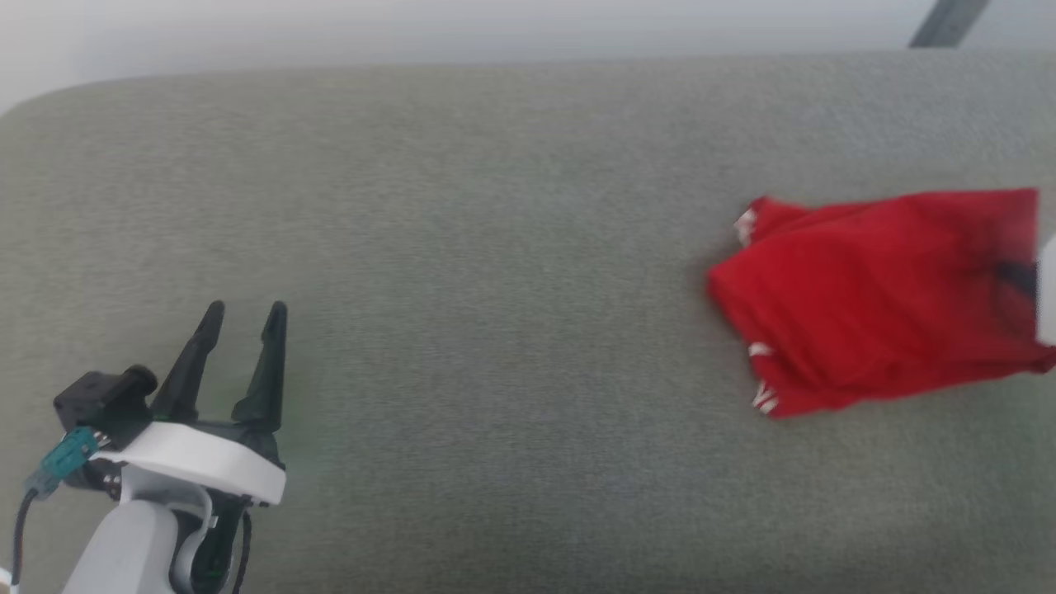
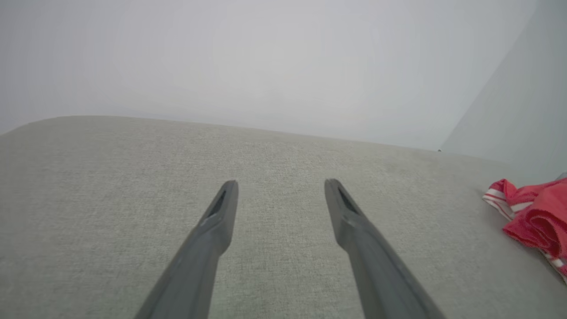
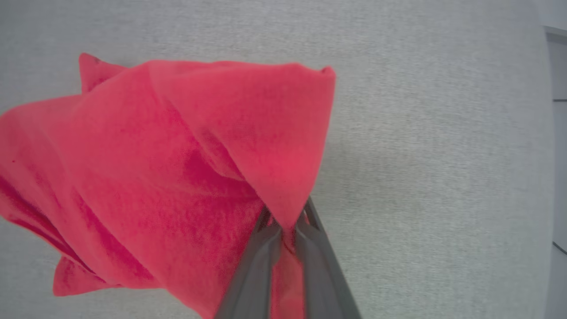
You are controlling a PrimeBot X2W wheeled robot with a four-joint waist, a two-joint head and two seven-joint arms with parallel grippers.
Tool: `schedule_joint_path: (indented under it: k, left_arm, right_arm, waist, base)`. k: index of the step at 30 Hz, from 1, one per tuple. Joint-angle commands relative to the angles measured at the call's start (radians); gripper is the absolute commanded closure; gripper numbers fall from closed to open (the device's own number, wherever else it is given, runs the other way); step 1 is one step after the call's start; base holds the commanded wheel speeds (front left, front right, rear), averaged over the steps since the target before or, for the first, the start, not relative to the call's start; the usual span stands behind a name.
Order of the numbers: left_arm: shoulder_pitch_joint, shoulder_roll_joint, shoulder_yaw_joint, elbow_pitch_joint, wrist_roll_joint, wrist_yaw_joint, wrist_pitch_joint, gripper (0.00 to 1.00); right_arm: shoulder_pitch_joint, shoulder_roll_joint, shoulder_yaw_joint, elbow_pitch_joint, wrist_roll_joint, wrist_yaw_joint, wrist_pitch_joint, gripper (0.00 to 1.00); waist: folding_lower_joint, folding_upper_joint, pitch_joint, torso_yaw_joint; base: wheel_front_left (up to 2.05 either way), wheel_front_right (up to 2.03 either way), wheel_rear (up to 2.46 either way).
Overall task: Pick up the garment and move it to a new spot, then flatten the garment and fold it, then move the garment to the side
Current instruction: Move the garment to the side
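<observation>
The garment [image 1: 874,297] is a bunched red jersey with bits of white-striped trim at its left edge. It lies at the right of the grey-green cushion. In the right wrist view, my right gripper [image 3: 287,226] is shut on a fold of the garment [image 3: 155,177], and the fabric drapes up and to the left of the fingers. A pale part of my right arm [image 1: 1046,289] shows at the frame's right edge, over the garment. My left gripper [image 1: 247,309] stands open at the lower left, far from the cloth. In the left wrist view my left gripper [image 2: 280,184] has nothing between its fingers, and the garment [image 2: 536,217] lies at the far right.
The cushion [image 1: 495,289] is a wide, flat fabric surface with a rounded far-left corner. A pale wall runs behind it. A dark slanted bar [image 1: 949,21] crosses the top right corner.
</observation>
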Motion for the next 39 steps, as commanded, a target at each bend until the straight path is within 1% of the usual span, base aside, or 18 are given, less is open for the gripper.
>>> schedule_joint_path:
  k: [1, 6, 13, 19, 28, 34, 39]
  left_arm:
    - [-0.015, 0.002, -0.003, -0.005, 0.005, -0.002, -0.004, 0.00]
    - [-0.047, 0.007, -0.034, -0.013, 0.018, -0.002, -0.004, 0.00]
    - [-0.118, 0.041, -0.096, -0.018, 0.005, -0.002, -0.004, 0.00]
    - [-0.181, 0.067, -0.161, -0.034, 0.002, -0.002, -0.004, 0.00]
    - [-0.261, 0.086, -0.245, -0.060, 0.010, -0.002, -0.004, 0.00]
    - [-0.314, 0.099, -0.293, -0.066, 0.008, -0.002, -0.004, 0.00]
    - [-0.351, 0.105, -0.318, -0.068, -0.002, -0.002, -0.004, 0.00]
  right_arm:
    - [-0.016, -0.007, -0.009, 0.006, -0.007, 0.000, -0.009, 1.00]
    - [-0.060, -0.023, -0.045, 0.045, -0.058, 0.000, -0.035, 1.00]
    - [-0.128, -0.039, -0.086, 0.099, -0.140, 0.000, -0.083, 1.00]
    - [-0.176, -0.055, -0.114, 0.139, -0.211, 0.000, -0.147, 1.00]
    - [-0.230, -0.077, -0.140, 0.189, -0.322, 0.000, -0.236, 1.00]
    - [-0.257, -0.080, -0.173, 0.223, -0.400, 0.000, -0.279, 1.00]
    - [-0.271, -0.069, -0.206, 0.253, -0.444, 0.000, -0.313, 1.00]
  waist:
    - [0.0000, 0.0000, 0.019, -0.021]
    - [0.0000, 0.0000, 0.052, -0.065]
    - [0.0000, 0.0000, 0.102, -0.120]
    - [0.0000, 0.0000, 0.142, -0.151]
    - [0.0000, 0.0000, 0.201, -0.178]
    - [0.0000, 0.0000, 0.246, -0.183]
    - [0.0000, 0.0000, 0.276, -0.176]
  base:
    - [0.00, 0.00, 0.00]
    - [0.00, 0.00, 0.00]
    - [0.00, 0.00, 0.00]
    - [0.00, 0.00, 0.00]
    - [0.00, 0.00, 0.00]
    - [0.00, 0.00, 0.00]
    - [0.00, 0.00, 0.00]
